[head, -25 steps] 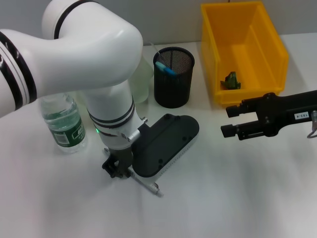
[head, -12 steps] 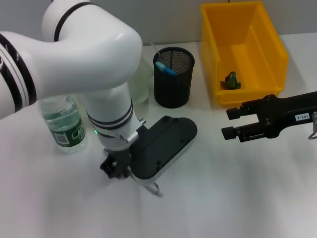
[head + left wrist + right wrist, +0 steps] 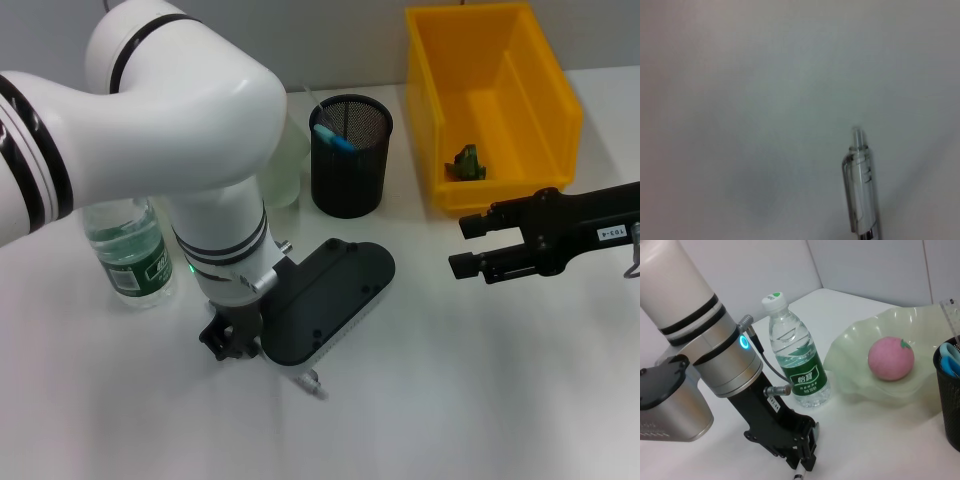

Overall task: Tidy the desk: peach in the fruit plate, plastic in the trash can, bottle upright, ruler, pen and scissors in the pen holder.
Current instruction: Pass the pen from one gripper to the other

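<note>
My left gripper [image 3: 228, 340] is down at the table in front of me, shut on a clear pen [image 3: 860, 192]; only the pen's tip [image 3: 313, 382] pokes out from under the black wrist housing. From the right wrist view the left gripper's fingers [image 3: 805, 452] stand closed on the pen at the tabletop. The bottle [image 3: 128, 248] stands upright to the left. The peach [image 3: 891, 359] lies in the pale green fruit plate [image 3: 850, 370]. A black mesh pen holder [image 3: 350, 155] holds blue scissors [image 3: 951, 356] and a ruler [image 3: 952, 315]. My right gripper [image 3: 470, 245] hovers open at the right.
A yellow bin [image 3: 540, 100] at the back right holds a small green piece of plastic [image 3: 466, 163]. The left arm's white body hides most of the fruit plate in the head view. Bare white table lies along the front and between the two arms.
My left gripper has shifted slightly left, and the pen's tip has moved with it. The right arm has stayed almost still.
</note>
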Robot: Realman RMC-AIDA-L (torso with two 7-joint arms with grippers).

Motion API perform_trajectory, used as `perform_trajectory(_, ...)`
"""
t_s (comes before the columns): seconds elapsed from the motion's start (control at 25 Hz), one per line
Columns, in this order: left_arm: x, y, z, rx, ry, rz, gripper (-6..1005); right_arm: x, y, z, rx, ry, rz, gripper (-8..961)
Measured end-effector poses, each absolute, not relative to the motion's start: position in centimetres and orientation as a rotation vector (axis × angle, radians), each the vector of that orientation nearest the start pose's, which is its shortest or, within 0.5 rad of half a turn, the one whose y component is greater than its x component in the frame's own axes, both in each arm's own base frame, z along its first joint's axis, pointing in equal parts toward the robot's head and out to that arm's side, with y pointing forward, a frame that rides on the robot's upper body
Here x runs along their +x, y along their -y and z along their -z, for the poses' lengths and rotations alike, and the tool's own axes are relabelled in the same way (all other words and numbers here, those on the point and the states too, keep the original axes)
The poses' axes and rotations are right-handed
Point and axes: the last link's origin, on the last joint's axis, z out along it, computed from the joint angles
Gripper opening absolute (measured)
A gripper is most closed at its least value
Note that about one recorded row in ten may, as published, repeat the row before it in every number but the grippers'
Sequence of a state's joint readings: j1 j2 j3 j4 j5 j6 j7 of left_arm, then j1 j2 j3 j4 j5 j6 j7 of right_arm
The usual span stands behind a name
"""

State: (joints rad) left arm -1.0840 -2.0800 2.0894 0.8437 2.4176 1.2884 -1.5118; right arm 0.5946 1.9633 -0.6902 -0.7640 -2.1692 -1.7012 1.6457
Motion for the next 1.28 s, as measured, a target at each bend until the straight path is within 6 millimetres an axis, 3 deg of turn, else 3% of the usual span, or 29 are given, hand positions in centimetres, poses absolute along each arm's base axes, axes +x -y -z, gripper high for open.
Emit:
perform_trajectory(0.6, -11.5, -35.6, 11.8, -2.839, -1.355, -1.145, 142, 26.1, -34.3, -5.2, -2.859, -0.767, -0.441, 723)
perform_trajectory(0.84, -10.9, -36.3, 10.8, -2.941, -1.143, -0.991, 146, 26.0, -34.0, -6.0, -2.868, -0.736, -0.426, 723)
perform_trajectory(1.28, -11.5, -37.5, 8.2, -3.104, -0.417, -0.384, 154, 26.4, -32.6, -9.6, -2.815, -0.683, -0.503, 722)
